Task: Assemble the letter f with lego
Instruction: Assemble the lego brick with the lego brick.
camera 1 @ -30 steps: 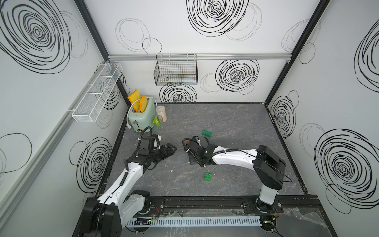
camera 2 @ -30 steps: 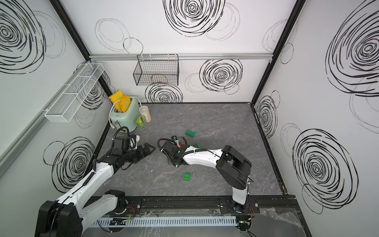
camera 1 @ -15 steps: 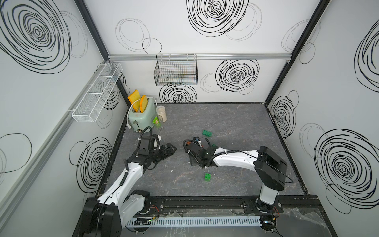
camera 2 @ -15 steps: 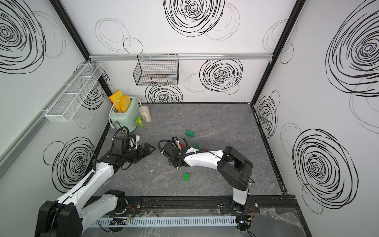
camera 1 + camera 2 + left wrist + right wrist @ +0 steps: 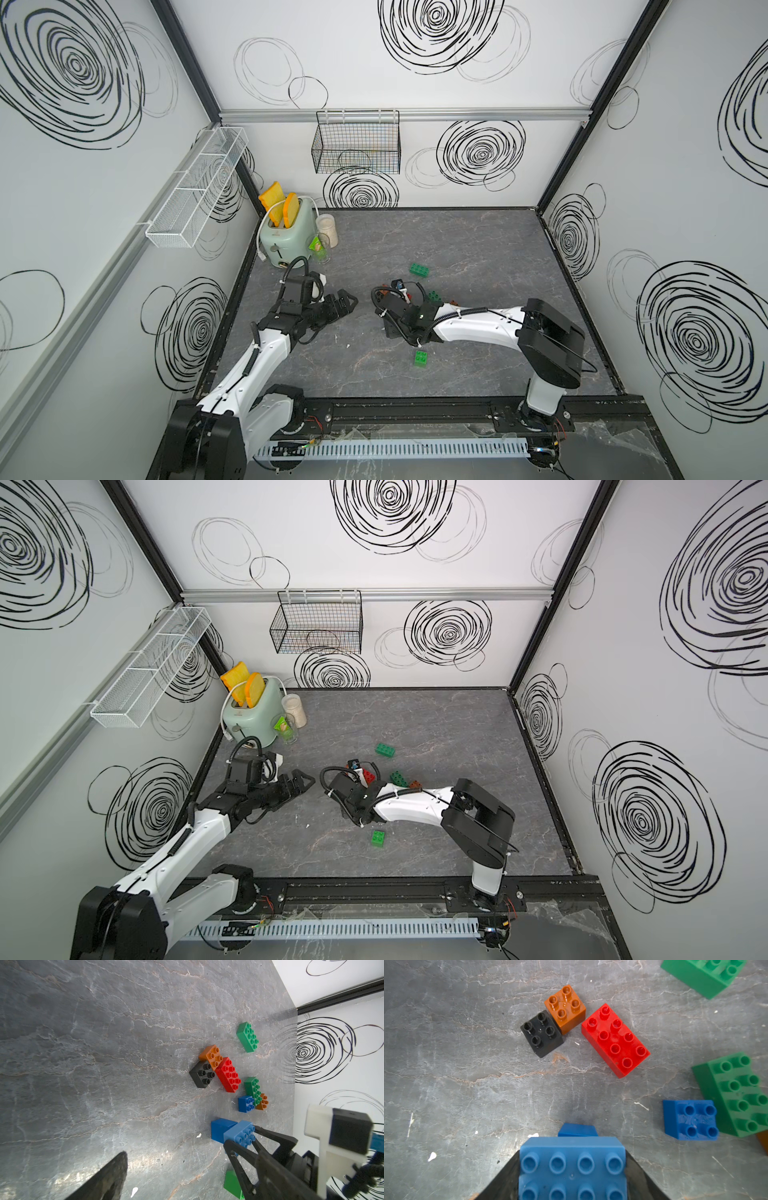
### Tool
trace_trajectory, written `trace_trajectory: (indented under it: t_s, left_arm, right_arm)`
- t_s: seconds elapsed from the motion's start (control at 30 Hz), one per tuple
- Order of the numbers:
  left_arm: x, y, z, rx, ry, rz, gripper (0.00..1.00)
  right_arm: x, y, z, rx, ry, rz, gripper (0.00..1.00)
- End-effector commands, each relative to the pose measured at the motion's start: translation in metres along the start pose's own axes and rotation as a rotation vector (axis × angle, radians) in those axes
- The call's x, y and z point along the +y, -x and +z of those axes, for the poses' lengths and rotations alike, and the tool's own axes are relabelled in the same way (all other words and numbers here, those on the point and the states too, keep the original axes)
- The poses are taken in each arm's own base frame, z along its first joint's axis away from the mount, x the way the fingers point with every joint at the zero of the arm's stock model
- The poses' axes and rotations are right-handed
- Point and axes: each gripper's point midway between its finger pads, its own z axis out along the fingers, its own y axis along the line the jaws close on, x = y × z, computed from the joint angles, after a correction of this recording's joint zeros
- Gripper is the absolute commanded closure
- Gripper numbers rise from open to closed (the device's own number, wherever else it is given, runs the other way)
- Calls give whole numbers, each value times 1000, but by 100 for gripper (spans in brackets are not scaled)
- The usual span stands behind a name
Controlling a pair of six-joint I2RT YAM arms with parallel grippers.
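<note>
Low in the frame, the right gripper [image 5: 572, 1180] squeezes the light blue brick [image 5: 572, 1159], likely hard and slippery, by its flat sides; the left gripper [image 5: 348, 302] gapes wide.

A desk [image 5: 478, 232] carries a toaster [image 5: 286, 241] in its far left corner. A jar [image 5: 327, 230] stands just right of the toaster, with a glass [image 5: 320, 249] in front of the jar. Near the desk's centre lies a cluster of bricks [image 5: 227, 1074], several touching. A far brick [image 5: 419, 270] lies alone behind the cluster, and a near brick [image 5: 421, 359] lies alone toward the front edge. Between cluster and near brick, the right gripper [image 5: 241, 1136] clasps a held brick [image 5: 572, 1163] over a lower brick [image 5: 220, 1129].
</note>
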Motion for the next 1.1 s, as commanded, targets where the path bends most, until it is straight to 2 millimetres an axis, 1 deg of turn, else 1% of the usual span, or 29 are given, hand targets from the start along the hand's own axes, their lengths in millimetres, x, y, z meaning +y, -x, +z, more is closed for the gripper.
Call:
trace_trajectory:
  t_s: [0.0,0.17,0.3,0.57,0.77,0.9,1.07]
  left_arm:
    - [0,6,-2,-31,-1,-1,2]
    - [1,6,-1,-28,-1,-2,2]
    - [1,6,-2,-30,0,-2,2]
    - [2,6,-2,-31,5,-3,2]
    - [2,7,-2,-33,7,-3,2]
    - [2,7,-2,-36,9,-4,2]
    - [3,7,-2,-34,13,-6,2]
  right_arm:
    - [-29,-57,11,173,-94,-44,38]
    - [-32,-64,15,189,-103,-52,38]
    - [-34,-65,20,197,-114,-63,38]
    - [-41,-80,29,235,-135,-88,38]
    - [-43,-91,28,262,-123,-85,38]
    - [-49,-95,29,269,-142,-94,38]
    - [-49,-97,25,278,-122,-92,38]
